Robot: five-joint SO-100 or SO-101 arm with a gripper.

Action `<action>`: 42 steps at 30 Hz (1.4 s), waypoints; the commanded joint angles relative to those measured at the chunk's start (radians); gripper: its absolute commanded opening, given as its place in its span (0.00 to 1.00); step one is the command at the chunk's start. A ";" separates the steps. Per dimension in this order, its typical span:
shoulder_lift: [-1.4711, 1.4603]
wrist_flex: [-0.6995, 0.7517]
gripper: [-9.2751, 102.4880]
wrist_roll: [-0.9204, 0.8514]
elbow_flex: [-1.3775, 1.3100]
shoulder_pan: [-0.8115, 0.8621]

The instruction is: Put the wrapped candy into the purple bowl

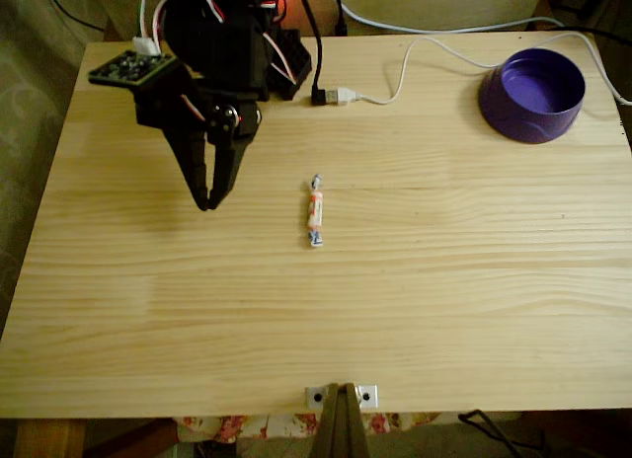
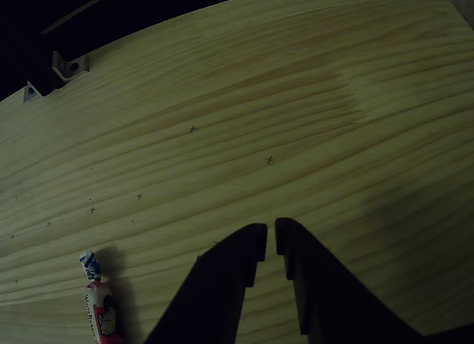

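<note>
One light, slim candy (image 1: 315, 211) lies apart from the nearly closed, empty gripper (image 1: 207, 203); judged slippery, best pinched mid-body.

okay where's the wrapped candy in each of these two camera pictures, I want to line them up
Fixed view: the wrapped candy lies at mid-table, right of the gripper, well apart from it.
Other view: the candy sits in the bottom left corner, cut off by the lower edge, left of the gripper.
Shared landmark: the metal bracket at the table edge.
</note>
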 commanded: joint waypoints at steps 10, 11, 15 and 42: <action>0.009 -0.018 0.09 0.009 -0.017 0.009; 0.009 -0.018 0.09 0.009 -0.017 0.009; 0.009 -0.018 0.09 -0.008 -0.017 -0.003; 0.009 0.077 0.09 -0.017 -0.089 -0.051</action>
